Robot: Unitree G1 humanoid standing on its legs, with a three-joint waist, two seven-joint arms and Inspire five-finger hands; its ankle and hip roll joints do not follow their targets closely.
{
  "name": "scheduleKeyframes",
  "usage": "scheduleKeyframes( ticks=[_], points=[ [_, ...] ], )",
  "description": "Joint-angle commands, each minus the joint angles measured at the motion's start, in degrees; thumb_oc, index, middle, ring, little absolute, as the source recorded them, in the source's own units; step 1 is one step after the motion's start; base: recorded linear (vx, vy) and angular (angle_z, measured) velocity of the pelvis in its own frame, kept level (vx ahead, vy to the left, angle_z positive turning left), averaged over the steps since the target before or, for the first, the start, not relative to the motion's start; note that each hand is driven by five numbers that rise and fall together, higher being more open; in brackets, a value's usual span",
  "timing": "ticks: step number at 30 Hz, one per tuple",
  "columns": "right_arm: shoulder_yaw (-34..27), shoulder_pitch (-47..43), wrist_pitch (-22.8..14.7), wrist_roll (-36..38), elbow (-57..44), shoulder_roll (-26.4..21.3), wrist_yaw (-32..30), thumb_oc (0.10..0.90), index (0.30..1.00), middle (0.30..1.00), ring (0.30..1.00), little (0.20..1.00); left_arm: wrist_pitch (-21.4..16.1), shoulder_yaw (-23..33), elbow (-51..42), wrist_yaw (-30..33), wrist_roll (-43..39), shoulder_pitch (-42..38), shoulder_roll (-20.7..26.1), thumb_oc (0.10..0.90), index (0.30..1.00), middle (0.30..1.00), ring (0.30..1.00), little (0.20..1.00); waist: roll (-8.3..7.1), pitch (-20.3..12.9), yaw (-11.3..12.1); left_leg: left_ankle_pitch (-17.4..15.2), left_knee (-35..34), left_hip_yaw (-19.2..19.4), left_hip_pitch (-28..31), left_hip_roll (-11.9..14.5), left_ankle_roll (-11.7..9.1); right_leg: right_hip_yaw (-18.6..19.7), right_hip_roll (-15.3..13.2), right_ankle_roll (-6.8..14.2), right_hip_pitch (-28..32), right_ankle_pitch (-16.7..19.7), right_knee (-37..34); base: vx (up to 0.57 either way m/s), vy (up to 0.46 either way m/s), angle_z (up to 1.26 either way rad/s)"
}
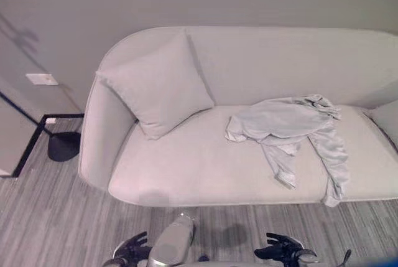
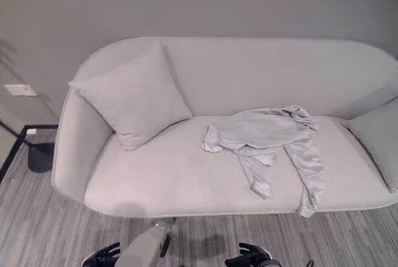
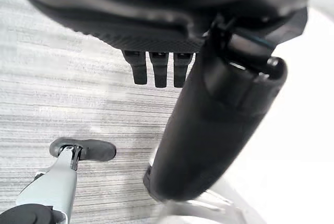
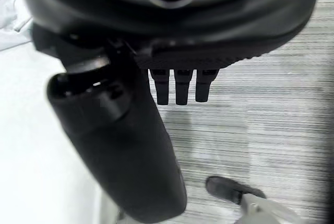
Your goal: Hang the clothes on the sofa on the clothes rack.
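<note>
The garment (image 1: 292, 131) lies crumpled toward the sofa's (image 1: 186, 167) right end, one sleeve over the front edge. Both hands, left (image 1: 129, 249) and right (image 1: 280, 247), hang relaxed and empty; a one-layer grab could drag it off.

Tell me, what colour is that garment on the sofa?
Pale grey garment, plain; clearest in the left eye view.

Grey sofa (image 1: 186, 167): crumpled garment (image 1: 292, 127) on seat, cushion (image 1: 158, 86) at left end.
</note>
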Motion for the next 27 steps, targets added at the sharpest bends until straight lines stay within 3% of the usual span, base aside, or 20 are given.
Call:
scheduleKeyframes(
  ticks=[1, 2, 3, 6, 7, 8, 10, 12, 14, 15, 16, 17, 18, 19, 20, 21, 22, 25, 26, 27],
  points=[
    [0.2, -3.1, -3.4, -0.7, -7.9, -0.6, -0.1, 0.8, 0.9, 0.9, 0.9, 0.9, -2.7, -0.9, -1.2, 0.0, -0.1, -4.0, 2.4, 0.8, 0.9, 0.9, 0.9, 0.9, -0.81, 0.3, 0.7, -3.4, -2.1, 0.3, 5.1, 1.7, 1.3, -7.7, -6.6, 8.1, -24.1, 15.6, 23.2, 0.01, -0.049, -0.71],
    [0.0, -3.5, -3.5, -0.2, -9.1, -0.4, -0.3, 0.8, 0.9, 0.9, 0.9, 0.9, -2.9, -0.6, -1.4, 0.2, -0.3, -4.0, 2.8, 0.8, 0.9, 0.9, 0.9, 0.9, -0.74, 0.3, 0.6, -3.8, -2.1, 0.5, 5.3, 2.4, 1.2, -9.7, -9.3, 8.4, -24.9, 15.3, 23.6, 0.02, -0.042, -0.46],
    [0.0, -3.5, -3.5, -0.2, -9.1, -0.4, -0.3, 0.8, 0.9, 0.9, 0.9, 0.9, -2.9, -0.6, -1.4, 0.2, -0.3, -4.0, 2.8, 0.8, 0.9, 0.9, 0.9, 0.9, -0.82, 0.4, 0.5, -3.8, -2.1, 0.5, 5.5, 2.3, 1.2, -9.7, -9.4, 8.4, -24.8, 15.2, 23.8, 0.09, -0.1, -0.27],
    [-0.2, -5.0, -3.9, -0.3, -13.3, -1.0, -1.0, 0.8, 0.9, 0.9, 0.9, 0.9, -3.3, 0.3, -3.6, 0.6, -1.3, -3.6, 3.7, 0.8, 0.9, 0.9, 0.9, 0.9, -0.79, 0.2, 2.1, -6.2, -1.9, -0.1, 6.1, 5.3, 0.3, -15.7, -18.7, 6.6, -21.9, 14.1, 15.4, 0.16, -0.289, 0.71],
    [-0.7, -6.5, -4.1, 0.2, -14.1, -1.7, -1.1, 0.8, 0.9, 0.9, 0.9, 0.9, -3.6, 0.6, -5.0, 0.9, -2.8, -3.6, 4.4, 0.8, 0.9, 0.9, 0.9, 0.9, -2.28, 0.1, 3.4, -8.1, -1.1, -0.2, 5.0, 7.2, -1.1, -16.2, -24.1, 8.0, -20.2, 18.7, 8.7, 0.27, -1.118, 0.62],
    [-0.7, -9.3, -4.0, -0.5, -13.2, -2.7, -1.7, 0.8, 0.9, 0.9, 0.9, 0.9, -5.1, 0.4, -8.6, 2.5, -5.1, -4.3, 5.6, 0.8, 0.9, 0.9, 0.9, 0.9, -4.28, 0.3, 4.9, -10.0, -1.4, -0.1, 4.9, 13.1, -4.9, -13.3, -31.3, 13.3, -22.4, 31.7, -2.4, 0.28, -1.275, 0.03],
    [-0.1, -11.7, -3.5, -0.2, -11.1, -3.7, -2.2, 0.8, 0.9, 0.9, 0.9, 0.9, -5.1, -0.8, -7.4, 4.3, -5.4, -6.9, 6.5, 0.8, 0.9, 0.9, 0.9, 0.9, -4.86, 1.0, 3.7, -11.0, -1.8, 0.7, 5.9, 17.0, -7.2, -9.1, -30.9, 14.8, -24.8, 32.5, -4.0, 0.23, -0.875, -0.27],
    [-1.7, -9.2, -3.6, -1.1, -11.9, -4.9, -2.1, 0.8, 0.9, 0.9, 0.9, 0.9, -5.5, -2.3, -12.6, 3.0, -5.4, -7.0, 7.0, 0.8, 0.9, 0.9, 0.9, 0.9, -5.97, 1.2, 2.7, -11.0, -1.8, -1.2, 6.1, 18.4, -9.0, -4.6, -27.5, 14.6, -23.7, 23.3, -4.6, 0.2, -0.58, -0.14],
    [-2.5, -7.4, -3.8, -0.3, -13.5, -5.3, -2.8, 0.8, 0.9, 0.9, 0.9, 0.9, -5.2, -3.1, -13.7, 3.4, -7.0, -7.9, 6.1, 0.8, 0.9, 0.9, 0.9, 0.9, -4.81, 2.1, 0.2, -6.3, -2.0, -1.5, 5.3, 22.6, -10.4, -3.6, -23.1, 12.4, -24.1, 18.6, -1.1, 0.12, -0.66, 0.11],
    [-3.0, -6.1, -4.0, -0.4, -14.0, -5.7, -3.2, 0.8, 0.9, 0.9, 0.9, 0.9, -5.3, -3.1, -13.9, 4.2, -7.4, -8.8, 5.4, 0.8, 0.9, 0.9, 0.9, 0.9, -4.16, 2.7, -1.2, -0.7, -0.9, -1.0, 3.0, 24.0, -10.2, -4.6, -21.3, 11.0, -23.4, 18.0, -1.7, 0.03, -0.626, 0.6],
    [-3.4, -4.3, -4.2, -0.5, -15.5, -6.2, -3.9, 0.8, 0.9, 0.9, 0.9, 0.9, -5.0, -3.5, -15.5, 4.4, -6.9, -9.1, 4.6, 0.8, 0.9, 0.9, 0.9, 0.9, -4.16, 2.8, -2.8, 3.1, 1.1, 3.4, -0.2, 24.6, -9.2, -7.0, -19.8, 9.9, -21.8, 17.8, -3.6, 0.01, -0.584, 1.3],
    [-4.1, -3.1, -4.3, -0.1, -16.1, -6.7, -4.3, 0.8, 0.9, 0.9, 0.9, 0.9, -4.8, -4.1, -17.8, 4.0, -6.6, -9.0, 4.4, 0.8, 0.9, 0.9, 0.9, 0.9, -4.09, 2.5, -3.6, 3.9, 3.0, 6.8, -2.1, 24.0, -8.2, -8.5, -19.0, 9.3, -21.0, 17.7, -5.0, 0.0, -0.533, 1.85],
    [-4.5, -2.6, -4.2, 0.4, -15.6, -7.0, -4.4, 0.8, 0.9, 0.9, 0.9, 0.9, -5.0, -4.4, -18.7, 3.8, -6.0, -8.9, 4.4, 0.8, 0.9, 0.9, 0.9, 0.9, -4.4, 2.3, -3.9, 2.1, 4.2, 8.5, -2.4, 22.2, -7.7, -9.3, -18.2, 8.9, -21.0, 17.4, -5.6, 0.02, -0.443, 1.55],
    [-4.7, -2.4, -4.1, 0.4, -15.2, -7.2, -4.4, 0.8, 0.9, 0.9, 0.9, 0.9, -5.0, -4.7, -19.7, 3.6, -5.2, -8.4, 4.2, 0.8, 0.9, 0.9, 0.9, 0.9, -4.6, 2.4, -3.5, -1.5, 6.1, 7.2, -2.6, 18.3, -6.6, -9.2, -18.0, 8.9, -21.2, 17.2, -5.6, 0.01, -0.307, 0.56],
    [-4.7, -2.4, -4.1, 0.4, -15.2, -7.2, -4.4, 0.8, 0.9, 0.9, 0.9, 0.9, -5.0, -4.7, -19.7, 3.6, -5.2, -8.4, 4.2, 0.8, 0.9, 0.9, 0.9, 0.9, -4.65, 2.3, -3.5, -1.5, 6.2, 7.1, -2.9, 18.2, -6.6, -9.3, -18.0, 8.9, -21.4, 17.2, -5.6, 0.09, -0.332, -0.27],
    [-4.9, -2.4, -3.9, 0.2, -14.2, -7.7, -4.0, 0.8, 0.9, 0.9, 0.9, 0.9, -4.9, -6.0, -20.8, 3.0, -4.4, -7.2, 3.0, 0.8, 0.9, 0.9, 0.9, 0.9, -4.22, 1.9, -3.1, -7.2, 7.0, 3.0, -2.4, 10.4, -4.7, -9.0, -17.0, 8.8, -20.5, 16.7, -5.6, 0.2, -0.305, -0.58],
    [-5.4, -2.8, -3.7, 1.6, -13.2, -7.6, -4.2, 0.8, 0.9, 0.9, 0.9, 0.9, -4.6, -7.3, -20.7, 3.0, -3.0, -7.0, 2.2, 0.8, 0.9, 0.9, 0.9, 0.9, -2.89, 0.6, -3.1, -7.9, 4.5, 3.0, -2.1, 5.3, -2.6, -9.2, -15.4, 8.4, -20.3, 16.4, -5.6, 0.2, -0.307, -0.36],
    [-5.4, -3.3, -3.7, 2.5, -12.6, -7.3, -4.4, 0.8, 0.9, 0.9, 0.9, 0.9, -4.4, -7.7, -20.1, 3.3, -2.2, -7.1, 1.8, 0.8, 0.9, 0.9, 0.9, 0.9, -1.85, 0.3, -3.0, -7.1, 2.2, 3.2, -2.1, 2.6, -1.5, -9.2, -14.4, 8.3, -20.2, 16.1, -5.6, 0.14, -0.074, -0.11],
    [-4.6, -4.7, -3.4, 2.5, -11.4, -6.7, -4.9, 0.8, 0.9, 0.9, 0.9, 0.9, -4.1, -8.9, -19.1, 4.0, -0.3, -7.6, 1.1, 0.8, 0.9, 0.9, 0.9, 0.9, 0.26, -0.5, -2.8, -4.5, -2.1, 2.9, -3.0, -1.5, -1.0, -9.0, -12.0, 7.8, -19.9, 15.8, -5.6, 0.18, -0.051, -0.1],
    [-3.9, -5.3, -3.3, 2.4, -11.4, -6.3, -5.0, 0.8, 0.9, 0.9, 0.9, 0.9, -3.9, -9.4, -18.8, 4.0, 0.4, -7.7, 0.9, 0.8, 0.9, 0.9, 0.9, 0.9, 1.02, -0.7, -2.6, -3.7, -2.1, 3.5, -4.9, -2.8, -1.7, -8.7, -11.0, 7.5, -19.3, 15.3, -5.6, 0.22, -0.06, -0.15]
  ],
)
